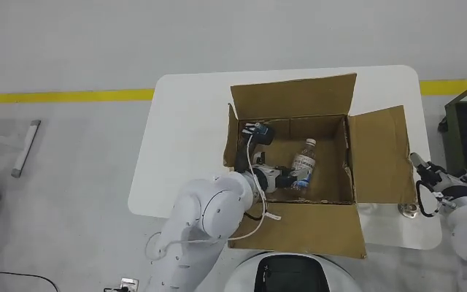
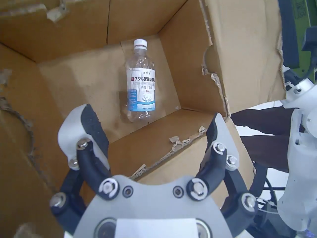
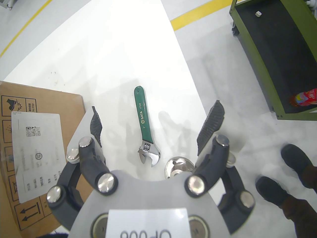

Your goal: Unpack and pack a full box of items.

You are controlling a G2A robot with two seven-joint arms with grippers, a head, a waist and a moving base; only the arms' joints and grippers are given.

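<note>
Spread wide and holding nothing, the left gripper [image 2: 151, 115] hangs inside the cardboard box [image 2: 148, 8] just above a clear bottle [image 2: 141, 87]. That bottle lies on its side on the box floor, its white cap pointing toward the far wall. In the top view the gripper sits over the bottle's base end, and the flaps are folded outward on the white table [image 1: 190, 139]. To the robot's right, past the box's side flap, the right gripper [image 3: 156, 108] hovers over the table edge – fingers apart, empty – above a green-handled wrench [image 3: 143, 117] lying flat. A round metal piece [image 3: 177, 168] rests just beside the wrench's head.
</note>
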